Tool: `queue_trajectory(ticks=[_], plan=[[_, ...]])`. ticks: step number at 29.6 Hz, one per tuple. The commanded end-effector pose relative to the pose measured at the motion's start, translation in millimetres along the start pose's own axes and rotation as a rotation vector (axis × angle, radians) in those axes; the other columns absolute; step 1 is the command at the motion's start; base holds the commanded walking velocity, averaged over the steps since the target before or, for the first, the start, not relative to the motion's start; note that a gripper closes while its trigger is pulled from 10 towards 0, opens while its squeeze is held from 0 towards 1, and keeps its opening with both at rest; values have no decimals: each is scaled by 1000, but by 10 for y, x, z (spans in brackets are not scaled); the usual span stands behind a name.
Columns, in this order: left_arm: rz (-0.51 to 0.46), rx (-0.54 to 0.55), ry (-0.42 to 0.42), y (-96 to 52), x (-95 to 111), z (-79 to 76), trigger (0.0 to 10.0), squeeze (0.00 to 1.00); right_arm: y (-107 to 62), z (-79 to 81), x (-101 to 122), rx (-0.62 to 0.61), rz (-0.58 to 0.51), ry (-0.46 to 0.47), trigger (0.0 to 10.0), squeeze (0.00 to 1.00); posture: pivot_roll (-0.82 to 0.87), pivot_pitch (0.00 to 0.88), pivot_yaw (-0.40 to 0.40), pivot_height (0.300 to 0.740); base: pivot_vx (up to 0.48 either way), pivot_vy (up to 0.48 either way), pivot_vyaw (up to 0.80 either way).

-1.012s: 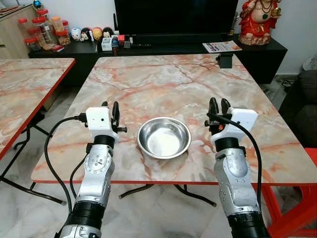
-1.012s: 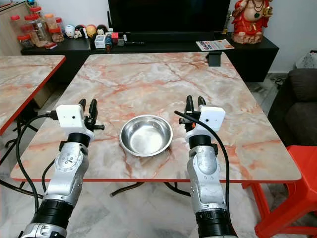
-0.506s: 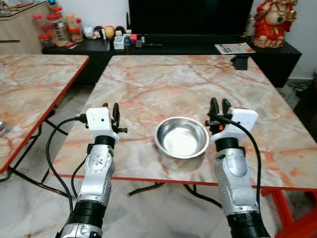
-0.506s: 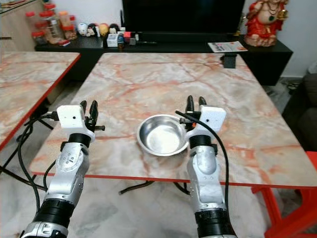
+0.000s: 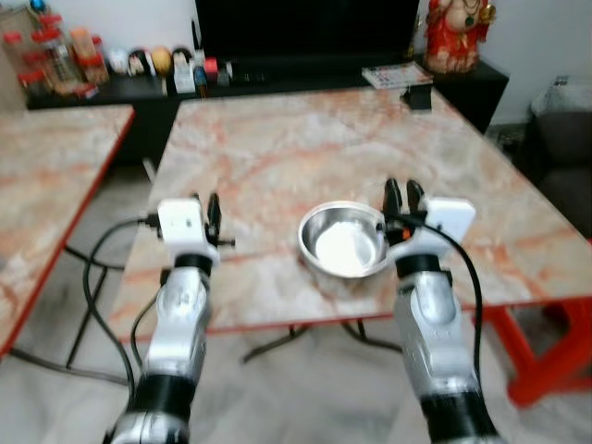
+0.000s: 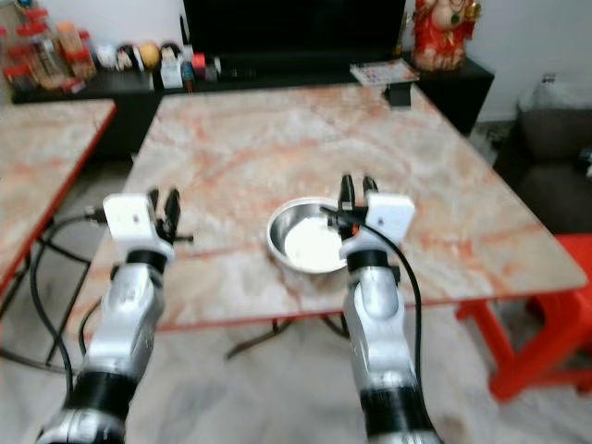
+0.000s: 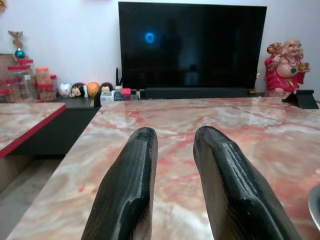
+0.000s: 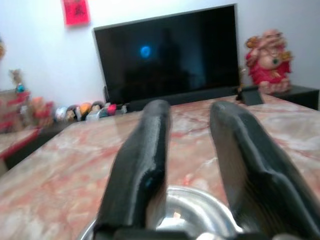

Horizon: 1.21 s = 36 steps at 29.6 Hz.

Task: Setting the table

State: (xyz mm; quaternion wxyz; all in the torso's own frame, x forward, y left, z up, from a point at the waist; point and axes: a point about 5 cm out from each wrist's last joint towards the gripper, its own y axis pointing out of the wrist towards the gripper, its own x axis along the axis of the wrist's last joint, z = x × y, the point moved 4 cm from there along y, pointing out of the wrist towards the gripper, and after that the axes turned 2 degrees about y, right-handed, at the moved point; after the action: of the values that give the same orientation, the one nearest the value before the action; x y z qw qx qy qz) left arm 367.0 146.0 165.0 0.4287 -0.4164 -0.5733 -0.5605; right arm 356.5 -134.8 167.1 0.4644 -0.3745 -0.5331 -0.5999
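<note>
A round steel bowl (image 5: 345, 242) sits empty near the front edge of the marble table (image 5: 305, 148). My right gripper (image 5: 399, 196) hovers at the bowl's right rim, fingers open with nothing between them. In the right wrist view the bowl (image 8: 195, 217) lies just beyond and below the two black fingers (image 8: 142, 165). Well left of the bowl, over the table's front left part, my left gripper (image 5: 205, 211) is held up. Its fingers (image 7: 131, 185) stand slightly apart and empty in the left wrist view.
A second marble table (image 5: 46, 185) stands to the left. Behind the table a black TV cabinet (image 5: 277, 79) carries a TV, jars (image 5: 55, 55), small figurines and a red statue (image 5: 451, 32). A red stool (image 6: 546, 342) and dark sofa (image 6: 555, 157) are at the right.
The camera has shifted and blurred as I move; the table and bowl sit differently in the picture. The bowl now lies close against my right gripper. Both grippers have moved a little.
</note>
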Motion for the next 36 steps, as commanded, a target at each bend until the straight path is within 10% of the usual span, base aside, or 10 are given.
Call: queue_trajectory(ticks=[1,36], plan=[[-14,11,7,26,51,45,10000,0,12,42,35,5,-13,12,10000,0,-37,0,36,740,0,424,0],[-8,21,4,78,72,41,10000,0,33,77,42,20,-14,18,10000,0,-34,0,32,740,0,423,0]])
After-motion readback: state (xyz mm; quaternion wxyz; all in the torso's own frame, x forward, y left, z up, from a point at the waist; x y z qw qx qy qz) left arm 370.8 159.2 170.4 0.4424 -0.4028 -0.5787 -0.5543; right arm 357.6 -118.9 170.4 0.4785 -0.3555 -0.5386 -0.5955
